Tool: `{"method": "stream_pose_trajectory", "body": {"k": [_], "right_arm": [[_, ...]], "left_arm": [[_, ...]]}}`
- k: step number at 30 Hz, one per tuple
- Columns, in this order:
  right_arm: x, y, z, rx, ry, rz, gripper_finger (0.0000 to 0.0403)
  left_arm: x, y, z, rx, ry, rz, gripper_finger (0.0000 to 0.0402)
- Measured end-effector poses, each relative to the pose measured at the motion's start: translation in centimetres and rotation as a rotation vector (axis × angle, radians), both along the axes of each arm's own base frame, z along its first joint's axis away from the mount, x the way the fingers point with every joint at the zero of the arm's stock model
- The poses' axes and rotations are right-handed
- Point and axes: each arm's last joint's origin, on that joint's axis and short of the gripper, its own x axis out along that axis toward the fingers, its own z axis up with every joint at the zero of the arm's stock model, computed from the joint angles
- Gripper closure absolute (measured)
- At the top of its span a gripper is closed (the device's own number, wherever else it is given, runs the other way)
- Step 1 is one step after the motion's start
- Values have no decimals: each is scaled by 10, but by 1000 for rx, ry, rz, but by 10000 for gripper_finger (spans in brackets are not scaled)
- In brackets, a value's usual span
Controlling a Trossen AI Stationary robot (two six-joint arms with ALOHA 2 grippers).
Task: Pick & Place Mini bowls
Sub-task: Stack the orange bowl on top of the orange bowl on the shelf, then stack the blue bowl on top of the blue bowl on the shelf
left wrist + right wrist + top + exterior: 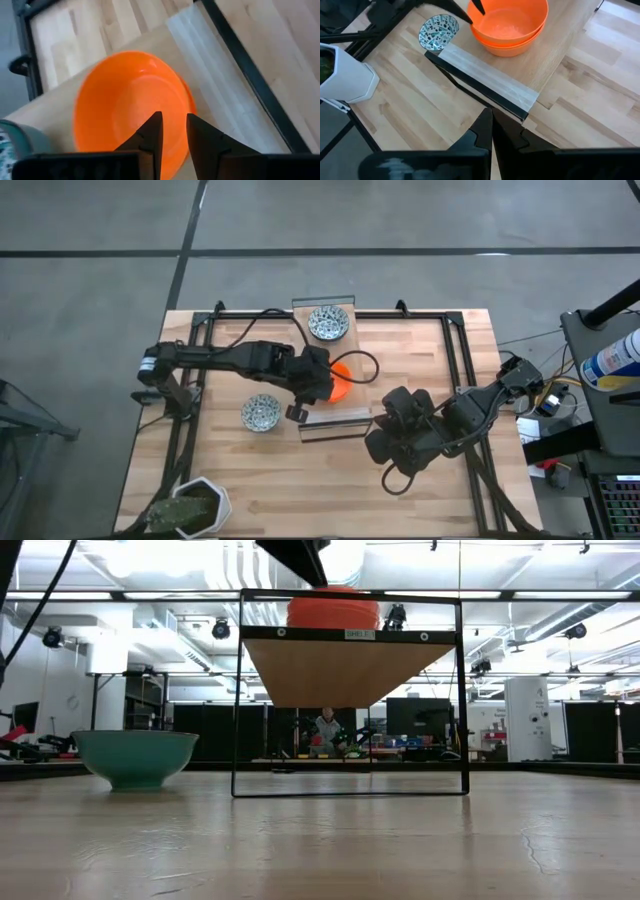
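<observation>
Shelf [335,418]: raised on a thin black frame, with open passage beneath. Its top is taken by stacked orange bowls [507,25], left gripper [172,137] over them. Bare tabletop [290,480] lies toward the plant pot [200,505]; one patterned bowl [260,413] stands beside the shelf.

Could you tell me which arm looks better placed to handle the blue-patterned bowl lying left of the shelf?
Probably the left: its gripper sits near that bowl, whereas the right gripper waits beyond the shelf.

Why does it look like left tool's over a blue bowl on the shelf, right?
Not blue. The left tool is over an orange bowl on the shelf; the left wrist view shows it. The patterned bowls sit elsewhere.
</observation>
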Motion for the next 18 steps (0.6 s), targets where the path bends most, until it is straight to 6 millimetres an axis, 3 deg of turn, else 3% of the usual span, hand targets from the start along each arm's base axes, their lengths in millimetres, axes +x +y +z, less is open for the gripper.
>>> {"method": "stream_pose_trajectory", "body": {"k": [7, 12, 18], "right_arm": [[0, 0, 0, -2, 3, 3, 394], [0, 1, 0, -2, 3, 3, 394], [-1, 0, 0, -4, 5, 6, 394]], "left_arm": [[1, 1, -8, 19, 17, 11, 321], [-5, 4, 15, 89, -42, 88, 321], [-29, 12, 35, 2, -72, 268, 321]]}}
